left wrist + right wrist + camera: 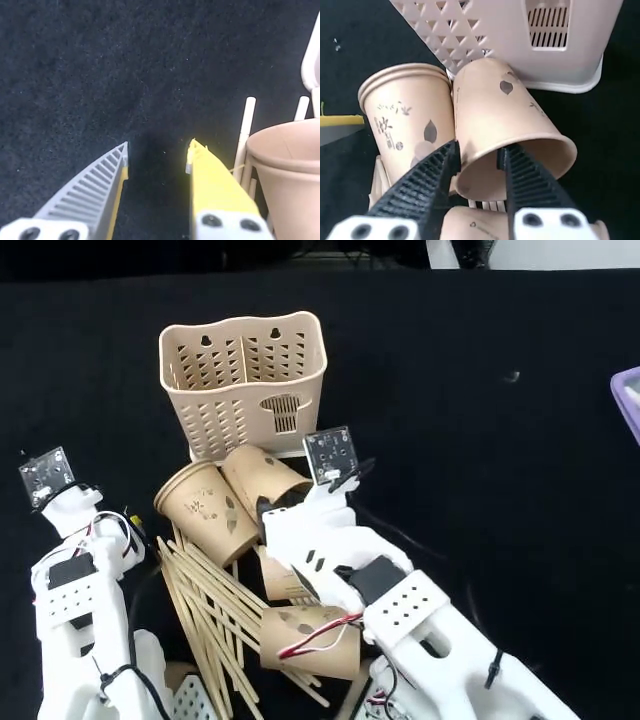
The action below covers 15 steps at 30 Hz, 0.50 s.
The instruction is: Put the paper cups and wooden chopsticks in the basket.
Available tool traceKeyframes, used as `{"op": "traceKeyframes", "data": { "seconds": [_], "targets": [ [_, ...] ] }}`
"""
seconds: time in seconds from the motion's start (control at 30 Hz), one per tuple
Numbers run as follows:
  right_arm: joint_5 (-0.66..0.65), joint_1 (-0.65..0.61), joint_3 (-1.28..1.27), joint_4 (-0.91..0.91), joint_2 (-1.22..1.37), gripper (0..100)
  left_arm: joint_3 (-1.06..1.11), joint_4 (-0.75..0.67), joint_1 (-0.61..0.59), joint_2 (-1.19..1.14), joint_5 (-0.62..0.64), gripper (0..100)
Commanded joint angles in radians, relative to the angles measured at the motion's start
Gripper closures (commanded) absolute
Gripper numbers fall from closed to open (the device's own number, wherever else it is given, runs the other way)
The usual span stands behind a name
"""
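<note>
right claw (477, 150), narrowly parted, sits at the rim of a leaf-printed paper cup (505, 110) tipped just near of the basket (570, 60); left claw (157, 147) hangs part open over black tabletop (100, 60) left of the wooden chopsticks (248, 120).

The desk (480, 420) is covered with a black cloth (520, 540). A beige slotted basket (243, 380) stands upright on it toward the far side. Just in front of the basket, two paper cups lie on their sides, touching each other. The left cup (205, 512) has its mouth turned toward the basket, and the right cup (262, 478) has its base toward the basket. Nearer the front, a third cup (310, 640) also lies on its side. A loose fan of wooden chopsticks (205, 605) lies flat beside it, its far ends close to the left cup. A purple object (628, 400) sits at the desk's right edge, well apart from the rest.
</note>
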<state>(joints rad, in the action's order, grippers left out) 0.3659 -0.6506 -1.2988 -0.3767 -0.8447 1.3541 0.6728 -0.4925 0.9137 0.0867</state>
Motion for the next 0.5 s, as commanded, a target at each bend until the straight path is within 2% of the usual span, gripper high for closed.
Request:
{"op": "traceKeyframes", "data": {
  "seconds": [0.0,0.1,0.17,0.27,0.47],
  "targets": [
    [0.002,0.02,0.007,0.018,-0.035,87.2,-0.012,-0.017,0.001,0.021,0.012,80],
    [-0.02,0.041,0.016,0.002,-0.042,91.3,-0.012,-0.017,0.001,0.021,0.012,80],
    [-0.097,0.087,0.035,-0.002,-0.044,97.7,-0.012,-0.017,0.001,0.021,0.012,80],
    [-0.186,0.175,0.058,-0.035,-0.044,98.6,-0.012,-0.017,0.001,0.021,0.012,80],
    [-0.239,0.31,0.251,-0.33,-0.044,98.7,-0.012,-0.017,0.001,0.021,0.012,80]
  ]
}}
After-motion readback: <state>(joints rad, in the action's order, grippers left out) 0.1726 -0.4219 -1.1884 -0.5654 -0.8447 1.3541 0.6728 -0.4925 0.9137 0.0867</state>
